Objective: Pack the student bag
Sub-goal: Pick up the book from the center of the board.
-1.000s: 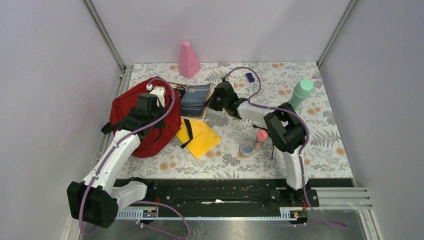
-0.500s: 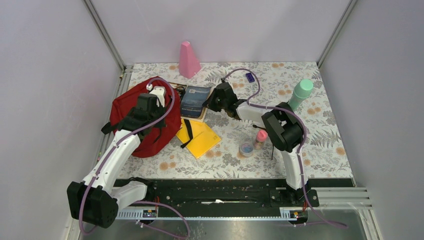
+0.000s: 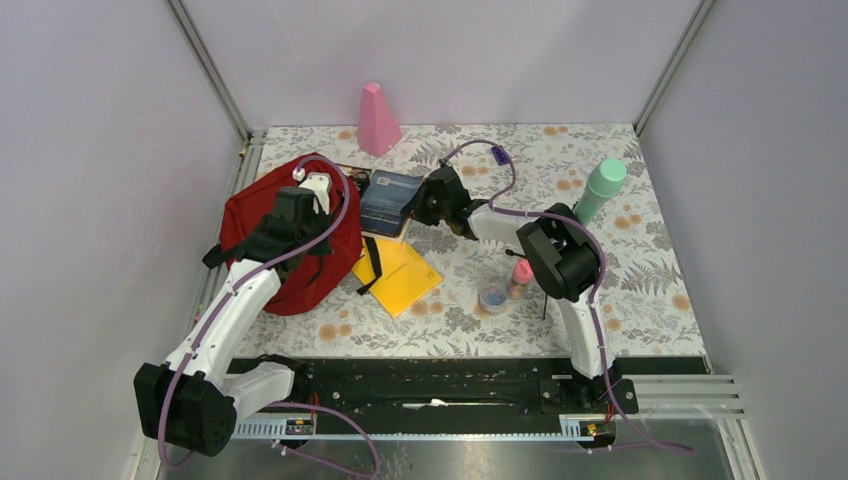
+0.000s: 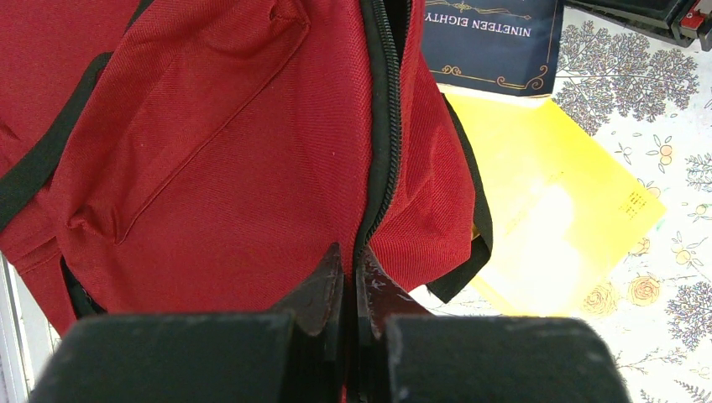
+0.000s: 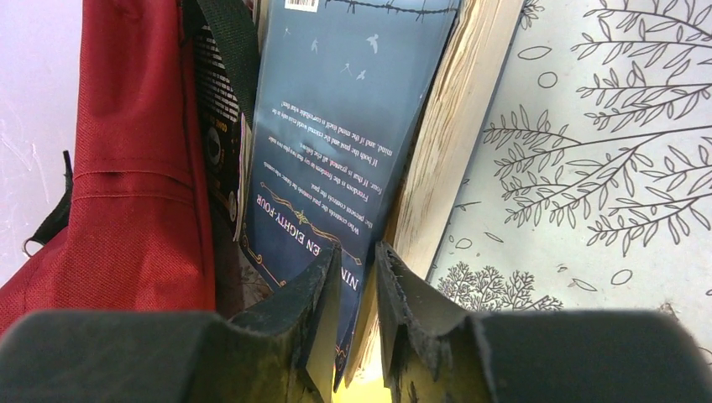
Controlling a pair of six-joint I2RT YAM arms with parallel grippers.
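The student bag point(image 3: 285, 240) is a dark red backpack lying at the left of the table. My left gripper point(image 4: 351, 264) is shut on its black zipper edge point(image 4: 382, 126). A dark blue paperback book point(image 3: 390, 198) lies just right of the bag, resting on another dark flat item. My right gripper point(image 5: 359, 260) is at the book's point(image 5: 336, 126) right edge. Its jaws stand a little apart, with the book's near corner between them. The bag's red side point(image 5: 138, 168) shows left of the book in the right wrist view.
A yellow envelope point(image 3: 400, 275) with a black strap across it lies in front of the book. A pink cone point(image 3: 377, 120) stands at the back. A green bottle point(image 3: 602, 187), a small pink bottle point(image 3: 521, 277), a round tin point(image 3: 492, 296) and a small purple item point(image 3: 500, 154) sit on the right.
My right gripper has slid left onto the book's edge and its jaws have parted. The left arm and the bag have not moved.
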